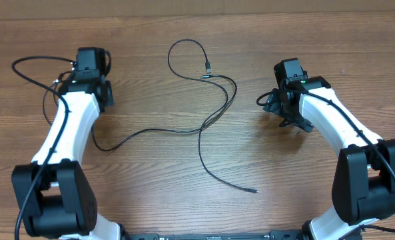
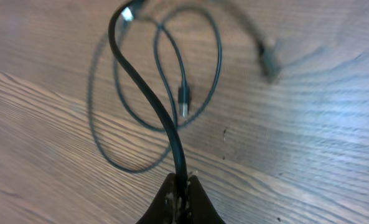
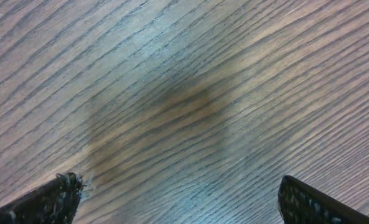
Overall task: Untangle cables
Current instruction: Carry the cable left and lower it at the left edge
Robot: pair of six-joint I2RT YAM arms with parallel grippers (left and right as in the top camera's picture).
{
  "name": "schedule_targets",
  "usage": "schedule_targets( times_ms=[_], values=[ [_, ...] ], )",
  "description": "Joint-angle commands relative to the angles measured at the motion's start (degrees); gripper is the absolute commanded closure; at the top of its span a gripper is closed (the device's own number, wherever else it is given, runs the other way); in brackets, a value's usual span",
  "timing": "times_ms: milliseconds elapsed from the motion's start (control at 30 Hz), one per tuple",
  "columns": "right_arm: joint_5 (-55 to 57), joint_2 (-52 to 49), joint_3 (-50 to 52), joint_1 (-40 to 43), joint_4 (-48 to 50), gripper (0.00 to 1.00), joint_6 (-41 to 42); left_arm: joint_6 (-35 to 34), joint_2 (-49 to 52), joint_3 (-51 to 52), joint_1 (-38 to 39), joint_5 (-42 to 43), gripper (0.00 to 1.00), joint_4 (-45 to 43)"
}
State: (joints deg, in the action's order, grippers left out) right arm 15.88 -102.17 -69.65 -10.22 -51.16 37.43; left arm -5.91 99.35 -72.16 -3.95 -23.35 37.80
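Two arms stand at the wooden table (image 1: 150,207), and the cables (image 1: 202,127) lie spread out thinly rather than knotted in a heap, so I'd put the job somewhere in the middle. In the centre, thin black cords run in open curves. A far loop (image 1: 184,43) ends in a small plug (image 1: 208,67), a second plug (image 1: 201,78) lies just beside it, and one free end (image 1: 253,191) trails toward the near edge. Those strands cross one another about mid-table. From above I cannot tell whether they merely lie over each other or are wound together. That crossing looks like the main thing left to do.

The left gripper (image 2: 181,186) has its jaws together, clamped on a black cord (image 2: 153,99) that rises out of the pinch. Beyond it on the wood lie slack thin loops (image 2: 219,62) with a silver-tipped plug (image 2: 183,102) inside them, so the bunch by the left arm is not pulled out yet either. The right gripper (image 3: 179,186) has its jaws wide apart over bare wood, holding nothing, off to the side of the central cords.
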Motion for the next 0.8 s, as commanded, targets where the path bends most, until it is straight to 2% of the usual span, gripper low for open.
schedule_targets(
  times_ms=[0,133,167,233,267,333,633,767],
  values=[
    [1.0,0.9,-0.8,0.0,0.1,0.0,-0.2,-2.1,1.7,-0.6,-2.8,5.9,0.96,0.1],
    [1.0,0.9,-0.8,0.0,0.1,0.0,-0.2,-4.7,1.8,-0.6,-5.9,6.3,0.96,0.7],
    [1.0,0.9,-0.8,0.0,0.1,0.0,-0.2,-5.1,1.8,-0.6,-6.9,7.1,0.87,1.0],
    [1.0,0.9,-0.8,0.0,0.1,0.0,-0.2,-5.1,1.8,-0.6,-7.8,8.8,0.49,1.3],
    [1.0,0.9,-0.8,0.0,0.1,0.0,-0.2,-5.0,1.8,-0.6,-8.2,10.1,0.38,1.4],
    [1.0,0.9,-0.8,0.0,0.1,0.0,-0.2,-5.0,1.8,-0.6,-8.6,13.3,0.26,1.7],
    [1.0,0.9,-0.8,0.0,0.1,0.0,-0.2,-4.0,1.8,-0.6,-8.5,23.5,0.05,3.5],
    [1.0,0.9,-0.8,0.0,0.1,0.0,-0.2,-3.1,1.8,-2.1,-8.8,23.4,0.03,4.0]
  ],
)
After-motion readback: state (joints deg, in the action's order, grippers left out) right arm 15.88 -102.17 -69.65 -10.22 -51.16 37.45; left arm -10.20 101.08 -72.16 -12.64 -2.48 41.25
